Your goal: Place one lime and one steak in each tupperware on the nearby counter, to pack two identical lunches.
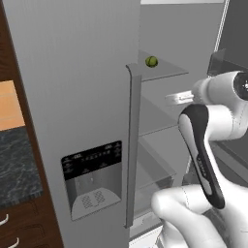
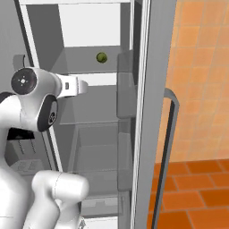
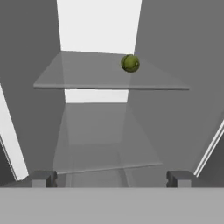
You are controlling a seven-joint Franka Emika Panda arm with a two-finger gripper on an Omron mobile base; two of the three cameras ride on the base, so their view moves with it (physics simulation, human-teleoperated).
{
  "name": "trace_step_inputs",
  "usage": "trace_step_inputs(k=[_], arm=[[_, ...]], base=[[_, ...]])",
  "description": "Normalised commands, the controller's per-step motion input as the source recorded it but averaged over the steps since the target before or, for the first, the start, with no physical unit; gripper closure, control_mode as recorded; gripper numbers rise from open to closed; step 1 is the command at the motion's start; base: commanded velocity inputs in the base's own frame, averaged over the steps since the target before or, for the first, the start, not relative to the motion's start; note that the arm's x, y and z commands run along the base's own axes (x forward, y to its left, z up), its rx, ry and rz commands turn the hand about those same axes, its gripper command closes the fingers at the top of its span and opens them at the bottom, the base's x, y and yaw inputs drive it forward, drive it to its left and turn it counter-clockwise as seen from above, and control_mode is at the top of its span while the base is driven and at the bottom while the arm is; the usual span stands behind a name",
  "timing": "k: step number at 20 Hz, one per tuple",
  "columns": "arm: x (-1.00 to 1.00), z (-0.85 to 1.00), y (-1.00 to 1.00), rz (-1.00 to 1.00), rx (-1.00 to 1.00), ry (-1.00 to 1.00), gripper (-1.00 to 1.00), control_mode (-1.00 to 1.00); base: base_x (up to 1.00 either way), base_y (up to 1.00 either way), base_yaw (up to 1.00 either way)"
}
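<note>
A small green lime (image 3: 130,63) lies toward the back right of an upper glass shelf (image 3: 87,74) inside the open fridge. The same lime (image 1: 151,61) (image 2: 102,57) shows in both base views. My gripper (image 3: 111,179) points into the fridge below and in front of that shelf. It is open, its fingertips (image 3: 43,178) stand wide apart, and nothing is between them. A strip of the dark speckled counter (image 1: 14,164) shows at the far left, beyond the fridge door. The steak and the tupperware are out of view.
The closed fridge door with a dispenser panel (image 1: 92,179) and a long vertical handle (image 1: 133,145) stands to the left of the opening. The swung-out right door (image 2: 150,112) borders my arm's right side. Lower glass shelves and a drawer (image 2: 96,147) sit below the lime.
</note>
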Motion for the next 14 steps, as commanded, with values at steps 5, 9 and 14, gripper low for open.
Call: trace_step_inputs(k=[5,9,14], arm=[[0.36,0.49,0.02,0.00,0.01,0.01,-1.00,-1.00],[0.57,0.09,0.00,0.00,0.01,0.09,-1.00,-1.00],[0.68,0.00,-0.06,-0.03,0.06,0.14,-1.00,-1.00]], base=[[0.00,0.00,0.00],[0.00,0.00,0.00],[0.00,0.00,0.00]])
